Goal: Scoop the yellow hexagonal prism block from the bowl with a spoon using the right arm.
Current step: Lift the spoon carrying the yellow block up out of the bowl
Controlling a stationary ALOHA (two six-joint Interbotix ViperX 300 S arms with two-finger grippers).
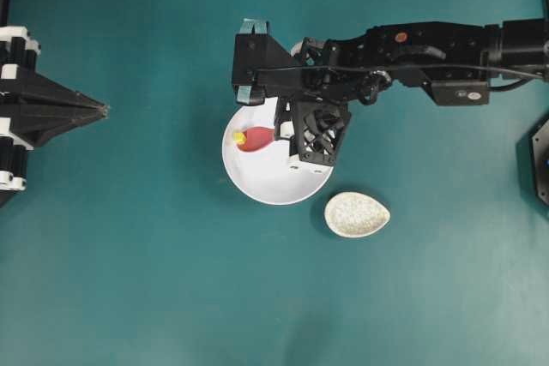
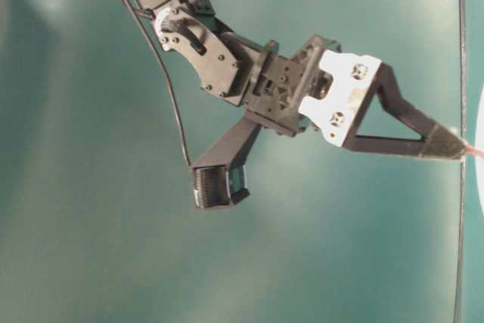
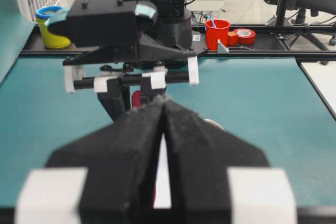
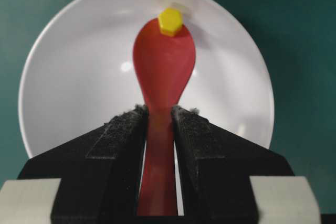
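Observation:
The white bowl (image 1: 268, 183) (image 4: 79, 77) stands mid-table. My right gripper (image 1: 281, 132) (image 4: 159, 111) is above its right side, shut on the handle of the pink-red spoon (image 1: 256, 138) (image 4: 164, 66). The scoop lies inside the bowl, pointing left in the overhead view. The yellow hexagonal prism block (image 1: 239, 137) (image 4: 170, 21) sits at the scoop's far tip, touching it; I cannot tell whether it rests in the scoop or just beyond the rim. My left gripper (image 1: 103, 110) (image 3: 164, 100) is at the table's left edge, shut and holding nothing, pointing toward the bowl.
A small speckled cream dish (image 1: 357, 214) lies just right of and below the bowl. In the left wrist view a red cup (image 3: 217, 32), a tape roll (image 3: 244, 35) and a yellow tub (image 3: 47, 27) stand beyond the table's far rail.

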